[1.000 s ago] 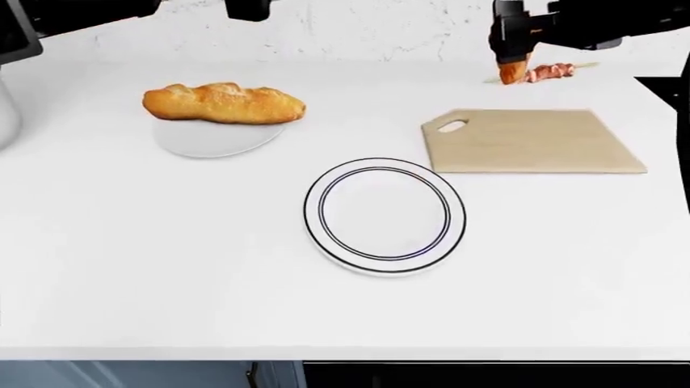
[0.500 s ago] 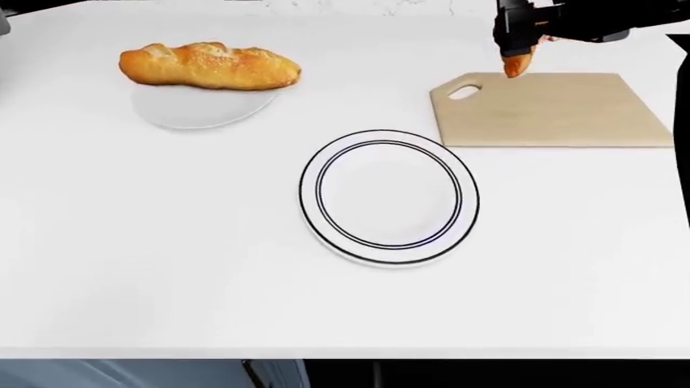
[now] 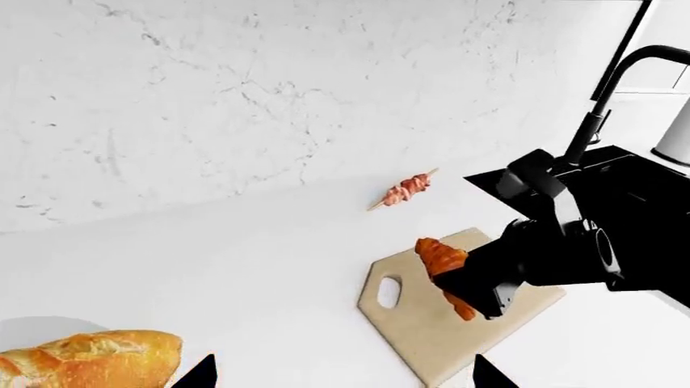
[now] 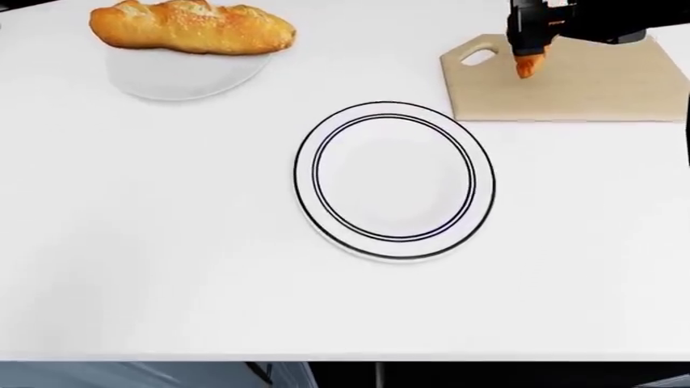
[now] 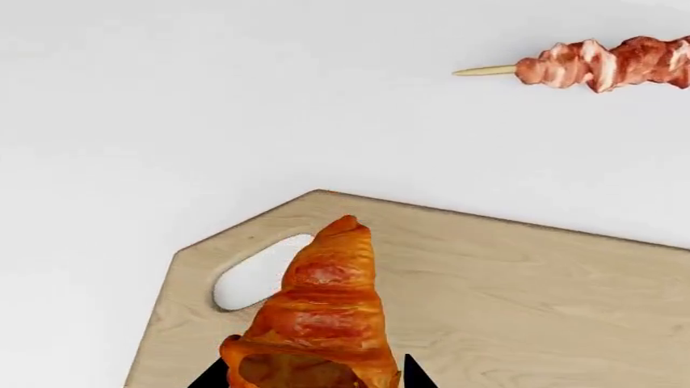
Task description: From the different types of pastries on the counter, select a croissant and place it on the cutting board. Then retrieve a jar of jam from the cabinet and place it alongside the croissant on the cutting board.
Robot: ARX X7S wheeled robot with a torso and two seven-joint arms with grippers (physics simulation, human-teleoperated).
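The golden-orange croissant (image 4: 526, 63) hangs point down from my right gripper (image 4: 528, 50), which is shut on it. It hovers over the handle-hole end of the tan cutting board (image 4: 593, 85) on the white counter (image 4: 161, 242). In the right wrist view the croissant (image 5: 323, 311) fills the gap of the right gripper (image 5: 313, 378), above the board (image 5: 518, 291). The left wrist view shows the croissant (image 3: 440, 260) clearly off the board (image 3: 431, 331). My left gripper (image 3: 342, 376) is open and holds nothing. The jar of jam is out of view.
The long loaf (image 4: 192, 28) rests on a pale round plate (image 4: 183, 81) at the far left. A black-ringed white plate (image 4: 304, 178) lies mid-counter. Beyond the board lies a meat skewer (image 5: 603, 63). A black sink (image 3: 647, 202) with its faucet (image 3: 615, 89) sits past the board.
My right gripper has carried the croissant from near the skewer to above the board's handle end. The head view has shifted, so everything sits higher in it.
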